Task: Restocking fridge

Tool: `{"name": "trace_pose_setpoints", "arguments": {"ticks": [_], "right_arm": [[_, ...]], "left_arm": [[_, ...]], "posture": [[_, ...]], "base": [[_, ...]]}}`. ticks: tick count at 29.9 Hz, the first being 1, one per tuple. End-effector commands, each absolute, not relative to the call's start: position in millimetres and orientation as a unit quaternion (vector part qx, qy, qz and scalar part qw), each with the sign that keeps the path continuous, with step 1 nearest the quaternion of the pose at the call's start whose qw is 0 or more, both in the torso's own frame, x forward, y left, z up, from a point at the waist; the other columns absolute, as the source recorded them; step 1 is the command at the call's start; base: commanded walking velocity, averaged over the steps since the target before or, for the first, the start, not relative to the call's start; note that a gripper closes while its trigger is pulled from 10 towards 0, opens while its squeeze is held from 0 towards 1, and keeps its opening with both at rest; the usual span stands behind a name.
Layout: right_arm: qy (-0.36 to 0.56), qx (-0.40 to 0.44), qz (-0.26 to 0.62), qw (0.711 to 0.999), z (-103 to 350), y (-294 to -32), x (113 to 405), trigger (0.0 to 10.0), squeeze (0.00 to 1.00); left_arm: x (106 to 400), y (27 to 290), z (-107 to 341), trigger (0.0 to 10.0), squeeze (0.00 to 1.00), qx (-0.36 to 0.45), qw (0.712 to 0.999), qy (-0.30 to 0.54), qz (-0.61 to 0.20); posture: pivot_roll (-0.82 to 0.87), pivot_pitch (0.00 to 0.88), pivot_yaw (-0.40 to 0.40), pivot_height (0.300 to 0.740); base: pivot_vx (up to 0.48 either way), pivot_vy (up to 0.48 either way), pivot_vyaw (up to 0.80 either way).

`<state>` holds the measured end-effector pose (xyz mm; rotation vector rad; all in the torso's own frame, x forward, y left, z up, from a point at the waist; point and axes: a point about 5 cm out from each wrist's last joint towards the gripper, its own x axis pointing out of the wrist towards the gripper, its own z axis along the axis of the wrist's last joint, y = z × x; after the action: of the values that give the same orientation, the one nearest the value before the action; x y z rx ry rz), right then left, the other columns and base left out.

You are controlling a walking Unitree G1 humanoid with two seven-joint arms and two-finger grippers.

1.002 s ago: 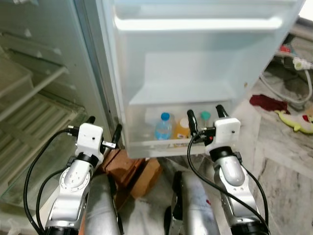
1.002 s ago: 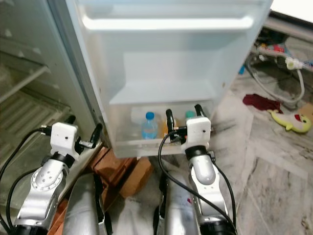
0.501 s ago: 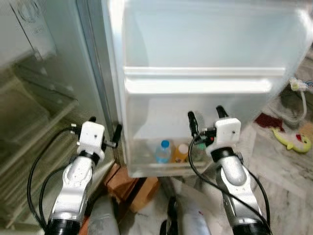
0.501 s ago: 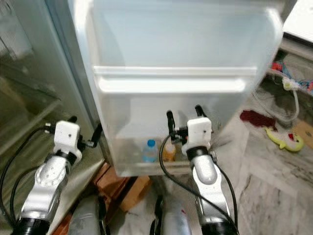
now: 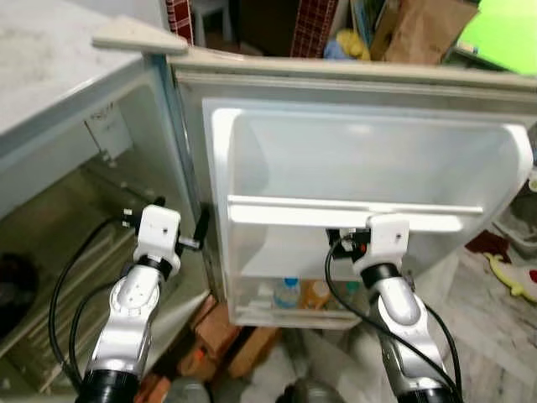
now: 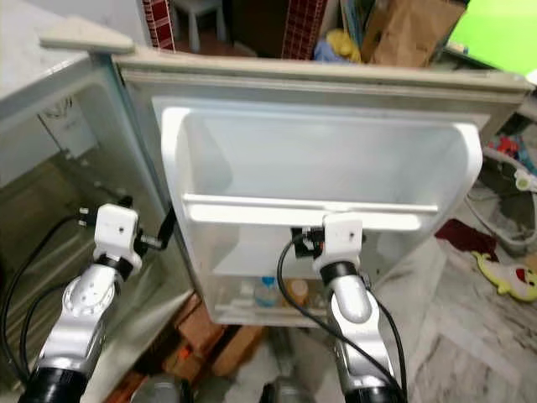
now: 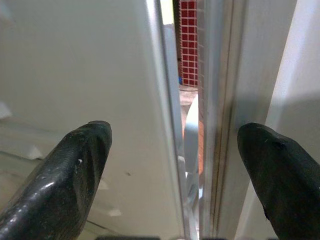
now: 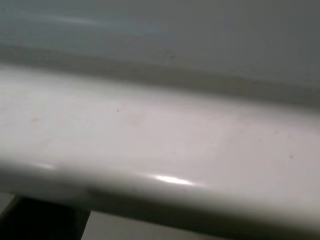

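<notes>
Head view: fridge door (image 5: 369, 159) open, bottles (image 5: 288, 293) apparently low.

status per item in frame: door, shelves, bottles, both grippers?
fridge door: open
upper door shelf: no items visible in it
lower door bin: holds bottles
blue-capped bottle: upright
orange bottle: upright
left gripper: open, fingers straddling the door's hinge edge
right gripper: at the upper shelf rail, fingers hidden
</notes>
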<state>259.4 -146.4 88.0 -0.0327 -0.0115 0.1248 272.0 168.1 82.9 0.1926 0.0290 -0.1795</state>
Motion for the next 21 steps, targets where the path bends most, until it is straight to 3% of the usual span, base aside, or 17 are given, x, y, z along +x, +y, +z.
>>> {"name": "trace_pose_setpoints", "arguments": {"ticks": [1,10,21], "right_arm": [[0.029,-0.004,0.049,0.998,78.7,-152.1,258.6,10.0,0.0],[0.097,-0.001,0.063,0.993,59.5,-155.4,255.2,10.0,0.0],[0.077,-0.028,0.079,0.993,65.0,-151.6,259.6,10.0,0.0]], "left_arm": [[270.9,167.2,80.5,10.0,0.0,0.103,0.99,0.017,-0.091],[273.2,167.3,79.9,10.0,0.0,0.106,0.99,0.016,-0.089],[275.5,166.7,80.0,10.0,0.0,0.109,0.99,0.014,-0.09]], "posture": [[0.03,0.0,-0.083,0.74],[0.03,0.0,-0.085,0.74],[0.03,0.0,-0.083,0.74]], "base": [[-0.247,0.0,0.0],[-0.286,0.0,0.0],[-0.317,0.0,0.0]]}}
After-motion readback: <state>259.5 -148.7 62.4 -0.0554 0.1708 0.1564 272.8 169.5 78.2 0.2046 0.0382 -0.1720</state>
